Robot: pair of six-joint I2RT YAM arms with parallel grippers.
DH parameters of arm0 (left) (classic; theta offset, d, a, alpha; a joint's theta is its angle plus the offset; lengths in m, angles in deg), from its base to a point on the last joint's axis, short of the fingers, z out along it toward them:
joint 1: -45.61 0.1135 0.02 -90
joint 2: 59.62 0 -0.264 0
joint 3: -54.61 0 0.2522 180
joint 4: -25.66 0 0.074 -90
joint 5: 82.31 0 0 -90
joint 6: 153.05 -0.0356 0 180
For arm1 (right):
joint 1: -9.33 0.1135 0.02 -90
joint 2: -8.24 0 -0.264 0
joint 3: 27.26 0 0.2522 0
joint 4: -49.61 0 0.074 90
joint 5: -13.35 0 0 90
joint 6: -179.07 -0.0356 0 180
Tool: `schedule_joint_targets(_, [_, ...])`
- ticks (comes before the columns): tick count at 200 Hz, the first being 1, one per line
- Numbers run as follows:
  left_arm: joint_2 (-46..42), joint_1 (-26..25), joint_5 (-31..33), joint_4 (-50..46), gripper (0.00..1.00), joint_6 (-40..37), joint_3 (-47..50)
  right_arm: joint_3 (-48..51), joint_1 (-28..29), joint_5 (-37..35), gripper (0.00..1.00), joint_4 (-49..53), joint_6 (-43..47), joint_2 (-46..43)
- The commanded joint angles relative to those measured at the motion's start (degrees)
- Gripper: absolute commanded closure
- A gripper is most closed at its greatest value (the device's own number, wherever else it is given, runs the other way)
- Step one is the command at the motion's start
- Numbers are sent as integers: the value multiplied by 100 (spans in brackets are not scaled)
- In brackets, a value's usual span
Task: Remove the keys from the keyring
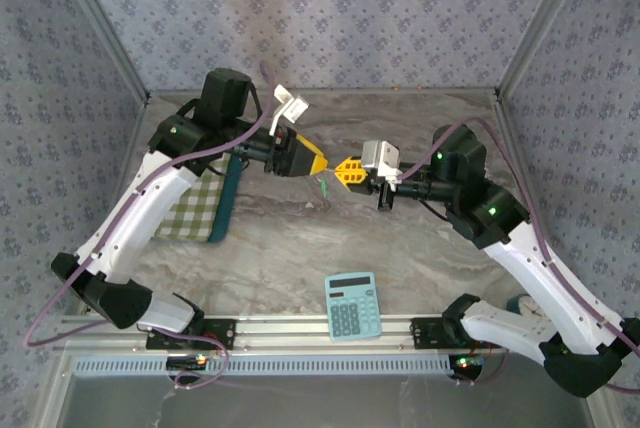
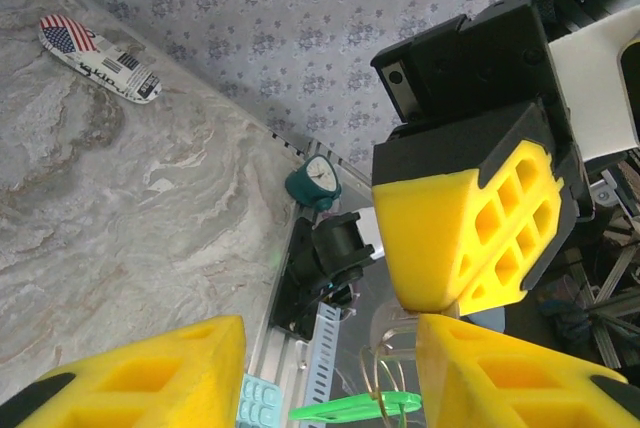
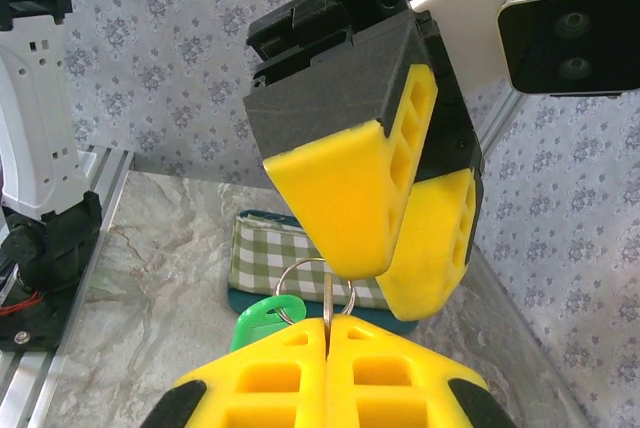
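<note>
The keys are one small bright green piece hanging from a thin metal keyring in mid-air above the table's middle. In the right wrist view the green key hangs at the ring's lower left. My right gripper is shut on the keyring, with the metal pinched between its yellow fingers. My left gripper is open, and the ring and green key sit close to its right finger. In the top view the left gripper and right gripper meet tip to tip.
A light blue calculator lies near the front rail. A green checked cloth on a teal pad lies under the left arm. A flag-patterned board lies on the marble, and a small teal clock stands by the rail.
</note>
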Motion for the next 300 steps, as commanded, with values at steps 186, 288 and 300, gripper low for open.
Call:
schedule_joint_targets(186, [-393, -151, 780, 1938, 100, 1430, 786, 894, 1058, -2477, 100, -1793, 366, -480])
schedule_joint_targets(288, [-1121, -101, 1714, 3621, 100, 2670, 2045, 1723, 1532, -3977, 100, -3797, -13, -385])
schedule_joint_targets(300, [-1215, -51, 1758, 3710, 100, 2711, 2151, 1664, 1477, -3968, 100, -3652, -16, -391])
